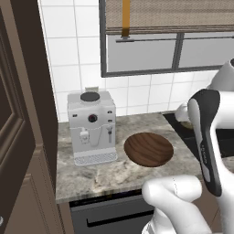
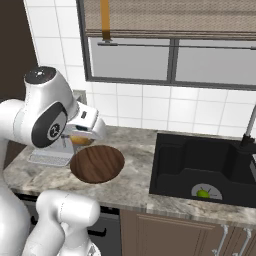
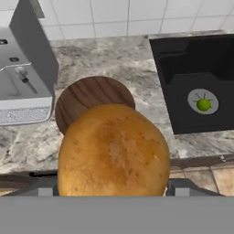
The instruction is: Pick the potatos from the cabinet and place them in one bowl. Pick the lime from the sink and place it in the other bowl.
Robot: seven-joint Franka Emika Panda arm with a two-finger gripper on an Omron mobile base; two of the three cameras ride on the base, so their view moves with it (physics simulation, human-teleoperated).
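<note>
In the left base view, the wooden bowl (image 1: 149,149) sits mid-frame on the surface (image 1: 105,176), right of the coffee machine (image 1: 91,126). In the right base view, the lime (image 2: 202,193) lies lower right in the sink (image 2: 170,165). In the hand view, the pincer (image 3: 112,189) holds a potato (image 3: 113,151) above the bowl, jaws wide around it.

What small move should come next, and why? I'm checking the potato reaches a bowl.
Probably carry the potato a little farther until it is squarely over the wooden bowl, then lower it. The hand view shows the potato held in the pincer, and it covers only the near edge of the bowl there. The bowl sits empty on the counter beside the coffee machine.
</note>
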